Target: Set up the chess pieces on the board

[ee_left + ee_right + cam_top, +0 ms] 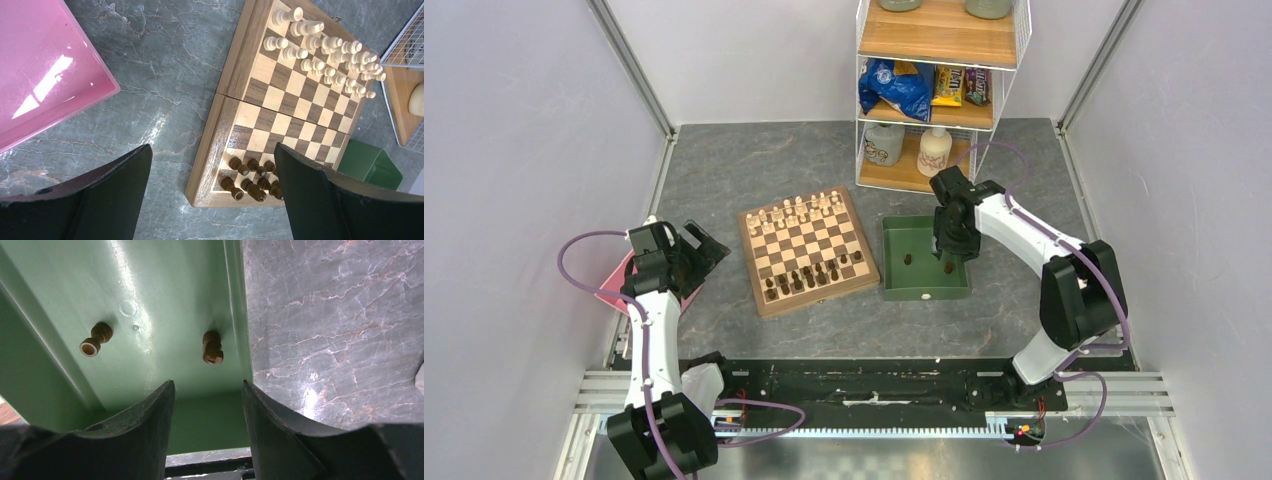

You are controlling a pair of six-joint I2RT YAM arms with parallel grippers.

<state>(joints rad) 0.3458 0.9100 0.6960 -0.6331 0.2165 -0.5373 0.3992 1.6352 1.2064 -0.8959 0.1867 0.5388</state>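
Observation:
The board lies mid-table, with several dark-brown chess pieces standing on its near rows. Two more dark pieces stand upright in the green tray: one at the left and one close to the tray's right wall. My right gripper hangs over the tray just short of that second piece, open, with nothing between its fingers. My left gripper is wide open and empty, off the board's near left corner, beside the dark pieces.
Cream chessmen fill the board's far rows. The green tray sits just right of the board. A pink tray lies at the left by my left arm. A wire-and-wood shelf with snacks and bottles stands at the back.

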